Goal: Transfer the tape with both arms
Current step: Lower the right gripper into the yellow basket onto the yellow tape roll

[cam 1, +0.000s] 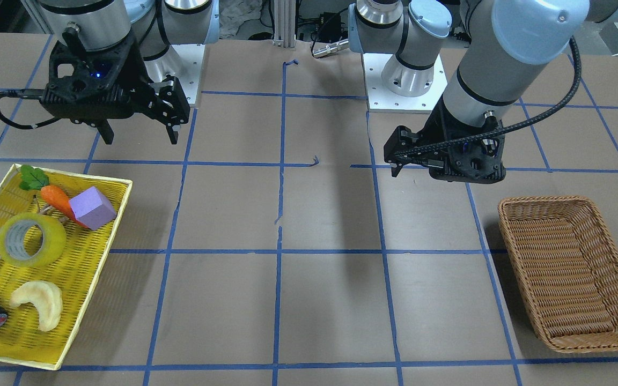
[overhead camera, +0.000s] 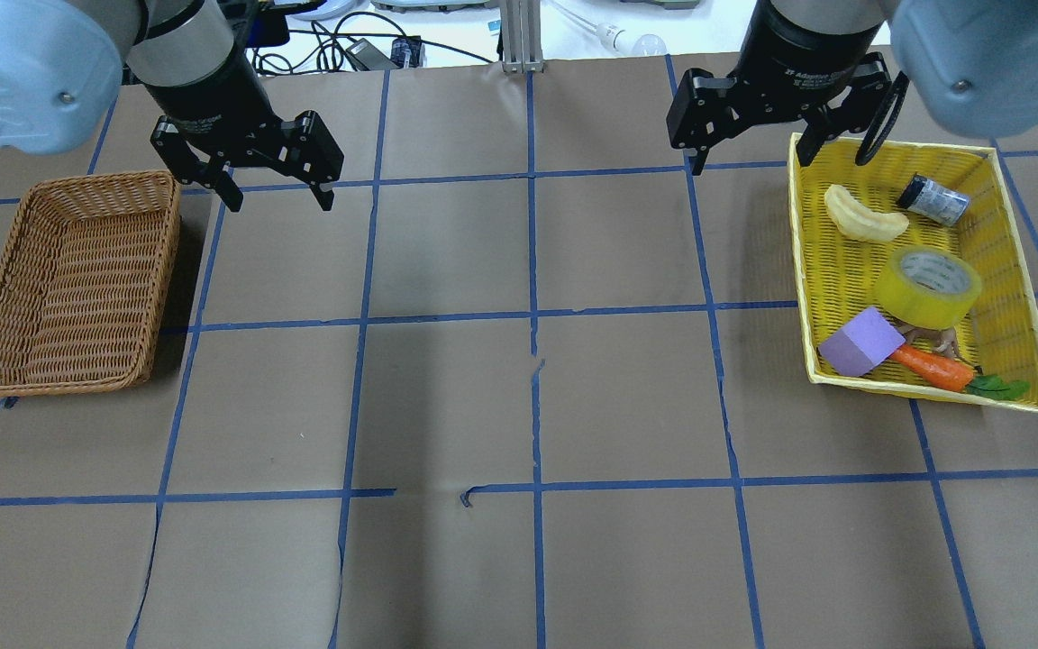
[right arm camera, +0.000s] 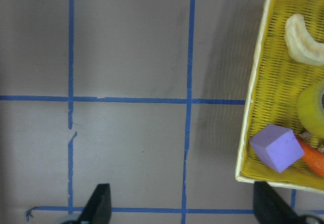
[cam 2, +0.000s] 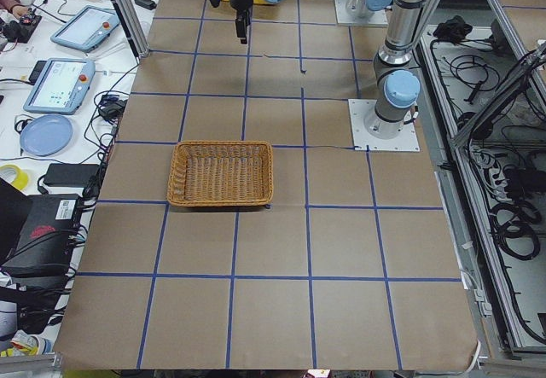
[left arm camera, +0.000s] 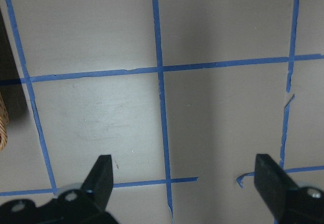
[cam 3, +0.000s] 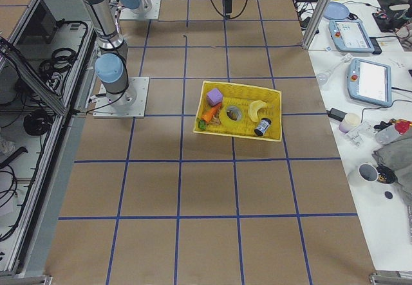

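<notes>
The tape point(cam 1: 51, 244), a yellow roll with a grey-white core, lies flat in the yellow tray point(cam 1: 89, 279), between a purple cube and a pale crescent. It also shows in the overhead view point(overhead camera: 902, 293) and at the right edge of the right wrist view point(right arm camera: 314, 107). My right gripper point(overhead camera: 751, 164) is open and empty, and hangs above the table just beside the tray's corner point(cam 1: 141, 138) point(right arm camera: 181, 201). My left gripper point(overhead camera: 277, 200) is open and empty above bare table beside the wicker basket point(overhead camera: 68, 288). It also shows in the front view point(cam 1: 397, 170) and the left wrist view point(left arm camera: 185, 176).
The tray point(overhead camera: 803, 270) also holds a purple cube point(overhead camera: 860, 341), a toy carrot point(overhead camera: 933, 368), a pale crescent point(overhead camera: 861, 221) and a small dark cylinder point(overhead camera: 933, 200). The wicker basket point(cam 1: 572, 279) holds nothing. Brown paper with blue tape lines covers the table.
</notes>
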Controlling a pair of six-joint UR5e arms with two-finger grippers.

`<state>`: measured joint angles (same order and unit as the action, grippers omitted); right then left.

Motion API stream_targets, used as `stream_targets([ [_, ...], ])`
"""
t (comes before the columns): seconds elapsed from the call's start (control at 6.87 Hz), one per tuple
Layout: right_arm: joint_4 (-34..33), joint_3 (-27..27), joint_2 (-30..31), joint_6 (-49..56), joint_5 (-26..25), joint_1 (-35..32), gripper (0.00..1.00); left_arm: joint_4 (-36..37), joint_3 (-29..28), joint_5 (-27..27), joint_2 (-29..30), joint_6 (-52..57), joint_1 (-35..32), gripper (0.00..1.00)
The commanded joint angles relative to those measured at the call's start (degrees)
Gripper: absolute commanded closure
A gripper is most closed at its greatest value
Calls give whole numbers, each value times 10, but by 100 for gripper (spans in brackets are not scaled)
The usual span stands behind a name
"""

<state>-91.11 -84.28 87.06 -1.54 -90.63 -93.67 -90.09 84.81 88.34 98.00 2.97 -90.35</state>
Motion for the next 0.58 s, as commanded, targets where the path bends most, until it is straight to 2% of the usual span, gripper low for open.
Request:
stream_targets([
  [0.0, 14, -8, -16, 131, 5, 84, 0, 0, 0, 0, 0, -1, 0, 0],
  [0.15, 14, -18, -35, 215, 7, 129, 0, 0, 0, 0, 0, -1, 0, 0],
  [0.44, -24, -76, -61, 371, 8, 216, 0, 0, 1, 0, 0, -1, -1, 0],
])
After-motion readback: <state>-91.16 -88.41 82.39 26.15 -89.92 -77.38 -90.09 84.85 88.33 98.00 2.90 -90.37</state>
